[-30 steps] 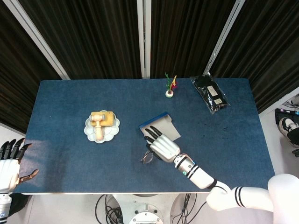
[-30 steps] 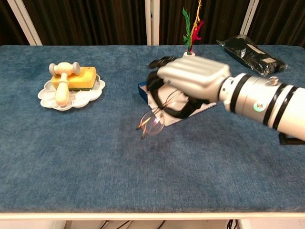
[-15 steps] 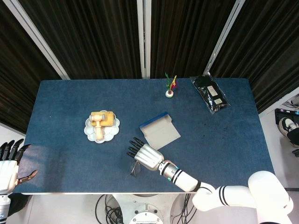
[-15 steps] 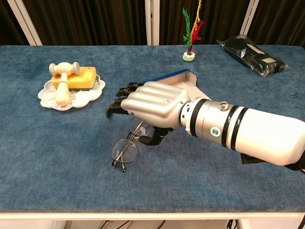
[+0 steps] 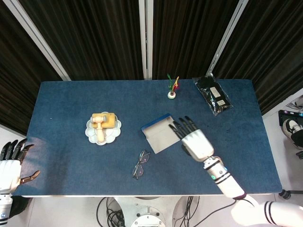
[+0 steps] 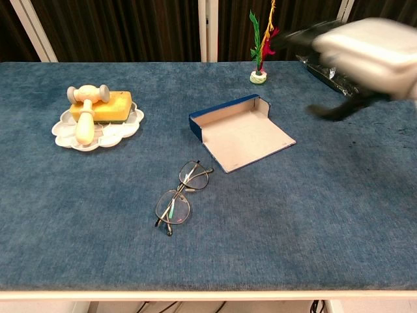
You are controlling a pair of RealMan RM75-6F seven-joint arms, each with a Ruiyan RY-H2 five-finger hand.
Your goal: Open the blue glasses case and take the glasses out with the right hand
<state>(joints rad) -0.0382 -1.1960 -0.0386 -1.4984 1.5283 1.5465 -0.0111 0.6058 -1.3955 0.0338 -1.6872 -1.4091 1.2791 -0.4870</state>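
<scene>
1. The right hand [image 5: 195, 140] hangs above the table with fingers spread and nothing in it; in the chest view it is a blur at upper right.
2. The case [image 6: 240, 132] lies open and empty just left of that hand, its flap flat on the cloth.
3. The glasses [image 6: 181, 197] lie on the table, out of the case, down-left of the hand and well apart from it.
4. The left hand [image 5: 9, 163] rests off the table's near-left corner, fingers apart, empty.
5. Judged risk: the hand is blurred, so a low sweep leftward could clip the open flap or push the glasses toward the near edge.
</scene>
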